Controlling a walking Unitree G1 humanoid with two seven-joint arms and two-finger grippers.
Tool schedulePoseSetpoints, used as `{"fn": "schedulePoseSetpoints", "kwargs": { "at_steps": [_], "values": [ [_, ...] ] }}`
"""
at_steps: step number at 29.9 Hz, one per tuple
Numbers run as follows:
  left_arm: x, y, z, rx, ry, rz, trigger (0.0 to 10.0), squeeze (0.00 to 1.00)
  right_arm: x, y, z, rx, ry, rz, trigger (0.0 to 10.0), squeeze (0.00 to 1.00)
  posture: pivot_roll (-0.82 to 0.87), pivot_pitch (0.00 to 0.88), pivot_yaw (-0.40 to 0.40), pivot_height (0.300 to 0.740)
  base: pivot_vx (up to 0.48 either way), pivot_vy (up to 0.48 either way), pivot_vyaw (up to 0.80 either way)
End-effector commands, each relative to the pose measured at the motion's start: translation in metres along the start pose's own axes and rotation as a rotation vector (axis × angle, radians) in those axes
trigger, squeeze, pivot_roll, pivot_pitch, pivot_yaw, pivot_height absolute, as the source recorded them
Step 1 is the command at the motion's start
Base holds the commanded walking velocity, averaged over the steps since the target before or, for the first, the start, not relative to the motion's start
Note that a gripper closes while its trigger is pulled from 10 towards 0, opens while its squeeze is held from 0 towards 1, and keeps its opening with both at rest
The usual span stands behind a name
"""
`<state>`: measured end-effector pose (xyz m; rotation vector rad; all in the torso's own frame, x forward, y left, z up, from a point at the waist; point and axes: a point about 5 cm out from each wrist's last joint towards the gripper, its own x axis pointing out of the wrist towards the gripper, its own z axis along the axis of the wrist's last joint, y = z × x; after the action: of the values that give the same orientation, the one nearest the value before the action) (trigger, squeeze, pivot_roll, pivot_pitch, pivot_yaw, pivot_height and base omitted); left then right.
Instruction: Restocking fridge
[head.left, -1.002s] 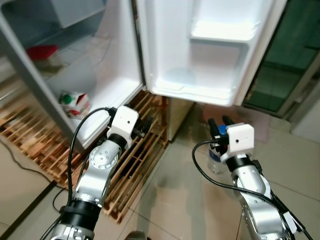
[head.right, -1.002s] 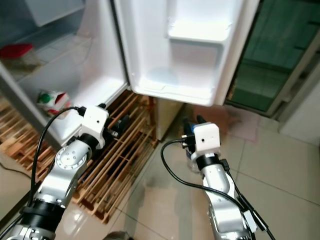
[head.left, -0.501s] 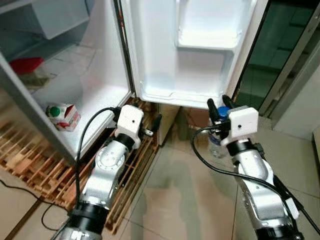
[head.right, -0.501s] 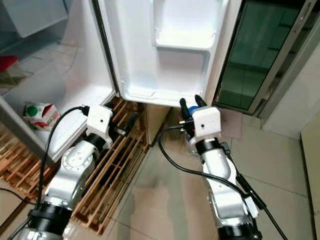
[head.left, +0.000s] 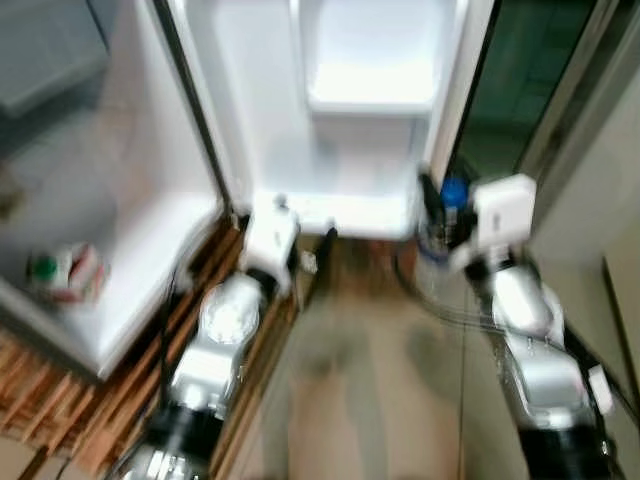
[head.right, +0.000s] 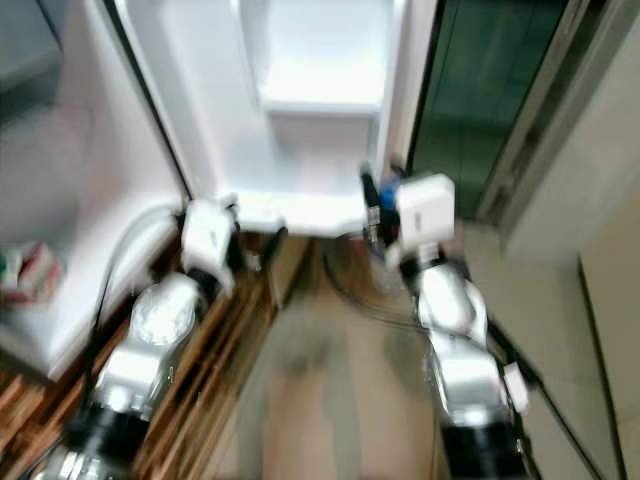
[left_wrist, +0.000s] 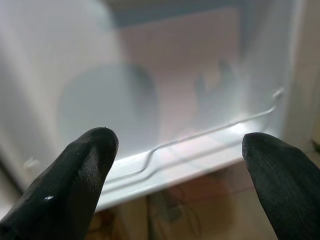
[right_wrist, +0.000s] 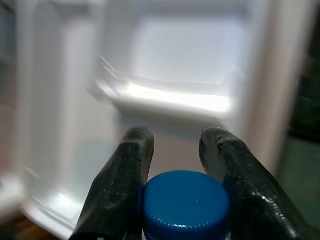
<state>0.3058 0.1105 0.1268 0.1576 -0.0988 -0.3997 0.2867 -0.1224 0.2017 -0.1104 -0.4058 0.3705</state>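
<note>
Bottle (right_wrist: 186, 205) with blue cap sits pinched at the neck in my right gripper (right_wrist: 177, 165), fingers pressed on either side just under the cap. In the left eye view it's centre-right of the frame, right in front of the lower shelf of the open fridge door (head.left: 370, 150).

Handling, my read: clear plastic, probably water, so moderately heavy if full and the wall will flex. The body looks smooth, so slippery if wet. The neck pinch is the stiffest spot and the cap's lip should stop it sliding down. It will swing below the fingers, so keep moves slow. Not fragile.

My left gripper (left_wrist: 177, 165) is spread wide with nothing between the fingers. It points at the door shelf (left_wrist: 150, 165) and its wire rail, sitting centre-left in the head views, low by the fridge's bottom edge.

Carton (head.left: 65, 275) with a green cap lies on the fridge floor at mid-left of the left eye view, well apart from both grippers. Wooden pallet (head.left: 60, 430) shows bottom left, under the fridge.

Labels: nothing readable. Head views are motion-blurred, the cap top is plain, and the carton print is too smeared to make out.

Next move needs the bottle base lifted over the rail before lowering it.
</note>
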Motion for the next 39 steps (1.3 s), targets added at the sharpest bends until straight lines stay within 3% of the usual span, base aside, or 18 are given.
{"fn": "schedulePoseSetpoints", "kwargs": {
  "at_steps": [1, 5, 10, 12, 13, 15, 20, 27, 32, 38, 39],
  "values": [
    [0.000, 0.001, 0.000, 0.004, 0.003, 0.009, 10.0, 0.00, 0.006, 0.006, 0.015, 0.014, -0.060, 0.050, 0.0, 0.00, 0.07, 0.024, 0.043, 0.732, 0.000, 0.000, 0.00],
    [0.002, 0.000, 0.000, 0.017, 0.004, 0.009, 10.0, 0.00, 0.016, 0.004, 0.031, 0.001, -0.113, 0.120, 0.0, 0.00, 0.07, 0.015, 0.042, 0.732, 0.000, 0.000, 0.00],
    [0.001, 0.000, -0.001, 0.019, 0.006, 0.008, 10.0, 0.00, 0.020, -0.002, 0.035, -0.044, -0.142, 0.111, 0.0, 0.00, 0.07, 0.014, 0.047, 0.732, 0.000, 0.000, 0.00],
    [0.000, 0.001, 0.000, 0.023, 0.002, 0.004, 10.0, 0.00, 0.030, -0.012, 0.041, -0.188, -0.188, 0.071, 0.0, 0.00, 0.08, 0.014, 0.049, 0.732, 0.000, 0.000, 0.00],
    [0.000, 0.001, 0.000, 0.023, 0.002, 0.004, 10.0, 0.00, 0.030, -0.012, 0.041, -0.188, -0.188, 0.071, 0.0, 0.00, 0.08, 0.014, 0.049, 0.732, 0.000, 0.000, 0.00],
    [-0.002, 0.002, 0.001, 0.021, -0.001, 0.009, 10.0, 0.00, 0.039, -0.023, 0.048, -0.333, -0.233, 0.033, 0.0, 0.00, 0.10, 0.024, 0.051, 0.732, 0.000, 0.000, 0.00],
    [-0.008, 0.006, 0.001, 0.020, 0.007, 0.022, 10.0, 0.00, 0.045, -0.037, 0.052, -0.498, -0.265, 0.013, 0.0, 0.00, 0.11, 0.051, 0.056, 0.732, 0.000, 0.000, 0.00],
    [-0.015, 0.009, -0.001, 0.022, 0.024, 0.033, 10.0, 0.00, 0.047, -0.050, 0.047, -0.540, -0.271, -0.030, 0.0, 0.00, 0.12, 0.080, 0.066, 0.732, 0.000, 0.000, 0.00],
    [-0.019, 0.011, -0.001, 0.027, 0.028, 0.040, 10.0, 0.00, 0.052, -0.049, 0.047, -0.548, -0.308, -0.032, 0.0, 0.00, 0.13, 0.091, 0.069, 0.732, 0.000, 0.000, 0.00],
    [-0.021, 0.013, -0.001, 0.022, 0.039, 0.047, 10.0, 0.00, 0.056, -0.041, 0.048, -0.491, -0.335, -0.031, 0.0, 0.00, 0.13, 0.101, 0.071, 0.732, 0.000, 0.000, 0.00],
    [-0.021, 0.013, -0.001, 0.022, 0.040, 0.046, 10.0, 0.00, 0.057, -0.038, 0.047, -0.384, -0.329, -0.057, 0.0, 0.00, 0.13, 0.104, 0.069, 0.732, 0.000, 0.000, 0.00]
  ]
}}
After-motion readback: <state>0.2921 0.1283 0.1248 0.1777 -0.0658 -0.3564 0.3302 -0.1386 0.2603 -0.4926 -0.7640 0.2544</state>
